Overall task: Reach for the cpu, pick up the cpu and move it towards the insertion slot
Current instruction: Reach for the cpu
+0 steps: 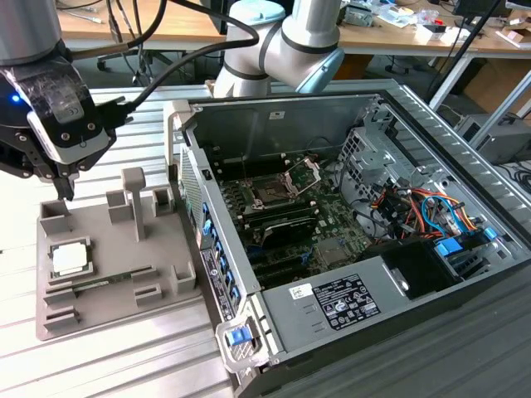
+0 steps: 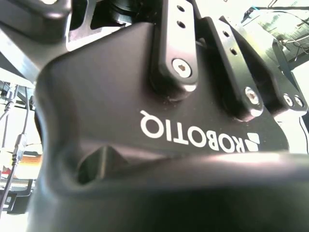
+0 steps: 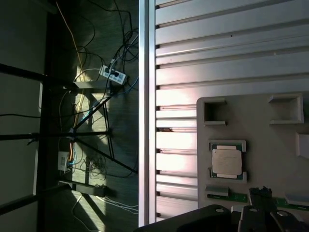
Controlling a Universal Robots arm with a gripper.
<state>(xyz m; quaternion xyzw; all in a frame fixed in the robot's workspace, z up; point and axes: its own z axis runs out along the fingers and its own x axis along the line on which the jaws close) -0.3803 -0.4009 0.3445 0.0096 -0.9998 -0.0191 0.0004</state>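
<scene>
Now | exterior view: end effector (image 1: 62, 189) near cpu (image 1: 70, 259) | insertion slot (image 1: 270, 192) well apart

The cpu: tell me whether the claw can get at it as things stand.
Probably yes. The cpu lies uncovered in its grey holder, the claw hangs above it with nothing between, and the holder's upright posts stand off to one side.

On the surface (image 1: 124, 365), near its edge at the exterior view's left: fixture (image 1: 99, 317) with cpu (image 1: 69, 259) in a recess, memory stick (image 1: 99, 284) just beside. Toward the exterior view's right, computer case (image 1: 274, 116), insertion slot (image 1: 270, 195) inside. Pincer (image 1: 50, 178) over the fixture's far corner.
</scene>
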